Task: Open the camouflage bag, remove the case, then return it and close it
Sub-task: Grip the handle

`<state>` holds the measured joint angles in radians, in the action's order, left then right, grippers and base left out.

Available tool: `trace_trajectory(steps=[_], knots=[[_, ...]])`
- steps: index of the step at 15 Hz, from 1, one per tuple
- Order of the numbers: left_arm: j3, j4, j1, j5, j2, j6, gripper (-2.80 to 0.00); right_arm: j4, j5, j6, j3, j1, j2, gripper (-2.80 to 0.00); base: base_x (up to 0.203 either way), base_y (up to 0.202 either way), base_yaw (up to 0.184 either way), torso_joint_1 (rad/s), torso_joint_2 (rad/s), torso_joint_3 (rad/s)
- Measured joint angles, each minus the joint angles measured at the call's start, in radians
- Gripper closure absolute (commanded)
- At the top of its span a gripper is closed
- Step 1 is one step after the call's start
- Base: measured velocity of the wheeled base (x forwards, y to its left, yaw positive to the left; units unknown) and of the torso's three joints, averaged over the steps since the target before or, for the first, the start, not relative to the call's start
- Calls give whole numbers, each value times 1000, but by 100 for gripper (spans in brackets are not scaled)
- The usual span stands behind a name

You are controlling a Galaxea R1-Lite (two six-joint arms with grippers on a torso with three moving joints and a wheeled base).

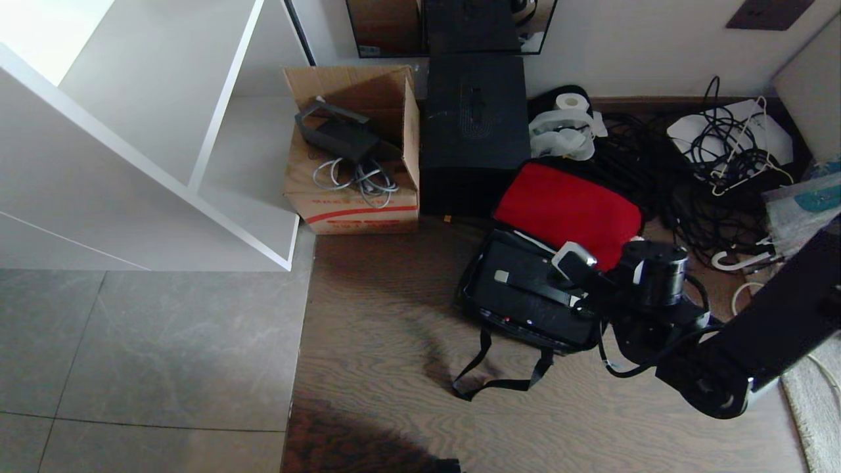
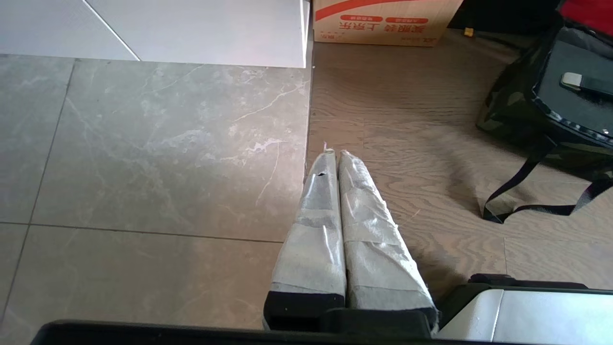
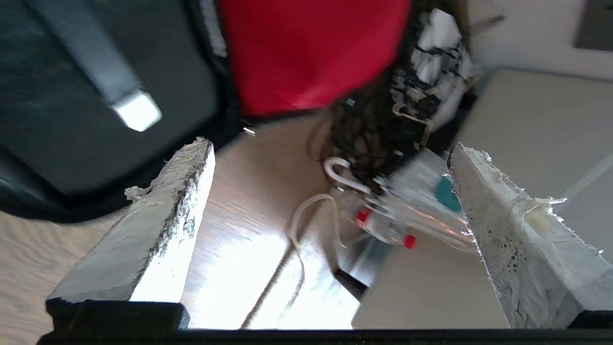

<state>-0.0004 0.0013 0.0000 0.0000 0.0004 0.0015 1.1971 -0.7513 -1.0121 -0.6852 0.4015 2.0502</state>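
The camouflage bag (image 1: pixel 468 297) lies open on the wooden floor, its red-lined lid (image 1: pixel 565 207) folded back. Inside it lies the flat black case (image 1: pixel 519 289), its strap handle ending in a silver bracket (image 3: pixel 139 111). My right gripper (image 1: pixel 577 279) hangs open over the case's right end with nothing between its taped fingers (image 3: pixel 187 191); in its wrist view the case (image 3: pixel 72 120) and red lining (image 3: pixel 311 52) lie beyond the gripper (image 3: pixel 329 146). My left gripper (image 2: pixel 334 154) is parked low over the floor, shut and empty, with the bag (image 2: pixel 507 105) off to one side.
The bag's black strap (image 1: pixel 499 382) trails on the floor in front. A cardboard carton (image 1: pixel 351 190) and a taller black box (image 1: pixel 473 131) stand behind the bag. Tangled cables (image 1: pixel 709 184) and plastic bottles (image 3: pixel 383 225) lie right. A white shelf (image 1: pixel 164 131) is at left.
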Motion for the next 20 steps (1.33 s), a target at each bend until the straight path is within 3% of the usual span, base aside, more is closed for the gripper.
trace_trajectory(steps=[4, 6, 11, 20], knots=[[0, 0, 0, 0, 0, 0, 0, 84, 22, -9, -79, 11, 177, -280, 0, 0, 0, 0, 0, 0], [0, 1, 0, 0, 0, 0, 0, 121, 48, -70, -168, 14, 270, -280, 0, 0, 0, 0, 0, 0], [0, 0, 0, 0, 0, 0, 0, 65, 86, -118, -375, 11, 414, -280, 0, 0, 0, 0, 0, 0], [0, 0, 0, 0, 0, 0, 0, 21, 126, -117, -488, -38, 521, -280, 0, 0, 0, 0, 0, 0]])
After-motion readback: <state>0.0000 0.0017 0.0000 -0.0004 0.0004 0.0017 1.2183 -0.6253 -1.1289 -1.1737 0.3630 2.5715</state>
